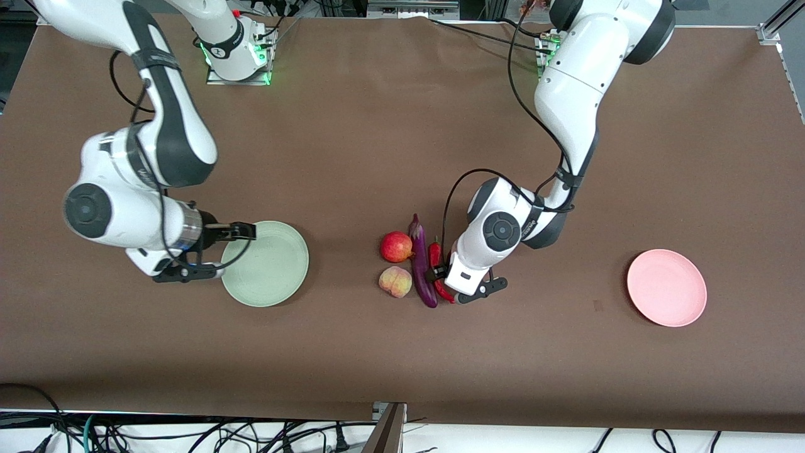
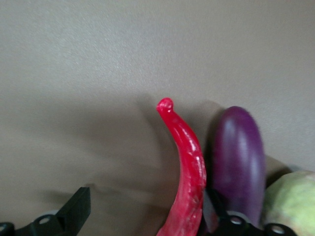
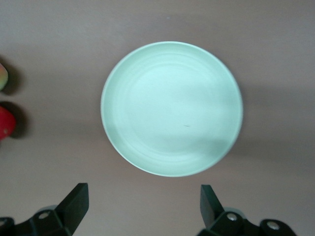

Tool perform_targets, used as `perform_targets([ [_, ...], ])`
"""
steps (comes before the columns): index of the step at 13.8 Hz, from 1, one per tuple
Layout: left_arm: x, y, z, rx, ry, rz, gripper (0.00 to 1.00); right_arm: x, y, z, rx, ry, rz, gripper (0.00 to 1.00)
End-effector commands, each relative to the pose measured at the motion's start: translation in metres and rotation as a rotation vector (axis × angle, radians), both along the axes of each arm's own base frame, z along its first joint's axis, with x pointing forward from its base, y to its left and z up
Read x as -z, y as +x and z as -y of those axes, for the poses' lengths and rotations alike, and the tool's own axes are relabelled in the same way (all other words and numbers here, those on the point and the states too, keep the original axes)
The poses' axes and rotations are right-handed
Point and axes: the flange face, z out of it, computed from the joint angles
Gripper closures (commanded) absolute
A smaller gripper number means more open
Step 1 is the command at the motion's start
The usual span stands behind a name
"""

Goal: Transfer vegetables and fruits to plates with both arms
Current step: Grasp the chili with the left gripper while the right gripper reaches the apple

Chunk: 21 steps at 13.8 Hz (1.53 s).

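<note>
Plates, green (image 1: 267, 267) and pink (image 1: 668, 288), sit bare; apple (image 1: 395, 246), peach (image 1: 395, 281), eggplant (image 1: 422, 263) and chili (image 2: 186, 167) lie mid-table. My left gripper (image 2: 142, 216) straddles the chili, fingers wide; my right gripper (image 3: 140, 209) hovers open over the green plate.

A robotics lab: two bolted-down arms on a brown-covered worktop (image 1: 377, 126), aluminium framing (image 1: 780, 19), loose cables (image 1: 126, 431) along the edge.

The whole counter (image 1: 377, 157) is seen from a high front camera facing the arm bases. The green plate (image 3: 171, 108) is looked down on from the right wrist camera; the chili (image 2: 187, 167) and eggplant (image 2: 238, 157) are viewed very closely from the left wrist camera. All three also appear in the front view.
</note>
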Motion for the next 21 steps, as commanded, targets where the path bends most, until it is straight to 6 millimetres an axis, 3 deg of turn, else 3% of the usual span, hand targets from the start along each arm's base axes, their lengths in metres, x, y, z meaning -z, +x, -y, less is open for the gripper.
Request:
perform_targets([
  [1,0.008,0.000,0.013,0.010,0.044,0.032,0.00,0.003,-0.002,-0.041,0.057,0.005,0.016,0.00],
  [4,0.016,-0.001,0.012,0.021,0.050,0.026,0.03,0.014,-0.008,-0.070,0.102,0.026,0.011,0.00],
  [5,0.016,0.000,0.010,0.020,0.051,0.027,0.17,0.019,-0.009,-0.082,0.126,0.040,0.012,0.00],
  [7,0.013,0.003,0.007,0.036,0.048,0.033,0.28,0.031,-0.012,-0.104,0.170,0.045,0.028,0.00],
  [10,0.008,0.004,0.007,0.058,0.050,0.041,0.57,0.047,-0.021,-0.149,0.247,0.055,0.067,0.00],
  [13,0.003,0.005,0.006,0.073,0.050,0.050,1.00,0.070,-0.034,-0.196,0.325,0.074,0.106,0.00],
  [15,0.005,0.006,0.002,0.101,0.061,0.053,1.00,0.082,-0.043,-0.218,0.360,0.089,0.124,0.00],
  [18,-0.008,0.009,-0.002,0.108,0.064,0.062,1.00,0.104,-0.058,-0.250,0.410,0.106,0.144,0.00],
  [21,-0.035,0.025,-0.033,0.169,0.075,0.052,1.00,0.119,-0.063,-0.263,0.428,0.133,0.173,0.00],
])
